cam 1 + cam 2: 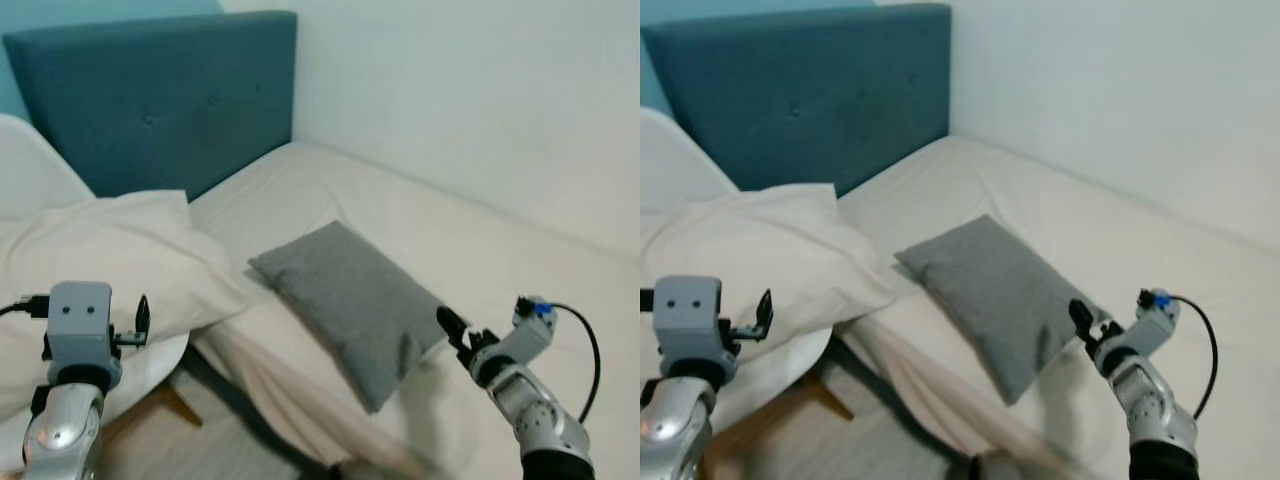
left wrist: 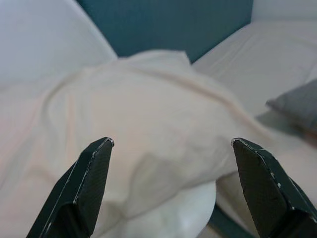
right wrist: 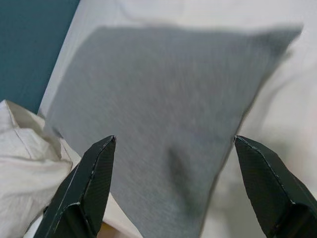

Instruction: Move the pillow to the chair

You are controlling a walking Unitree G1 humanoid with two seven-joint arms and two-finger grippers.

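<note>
The grey pillow lies flat on the bed, long axis running from the headboard toward me, its near corner just ahead of my spread right pincer, while my left pincer, also spread, faces the white pillow on the chair.

Grey pillow: matt woven cloth. Cream pillow: soft wrinkled fabric. Headboard: teal buttoned upholstery. Chair: smooth white plastic.
</note>
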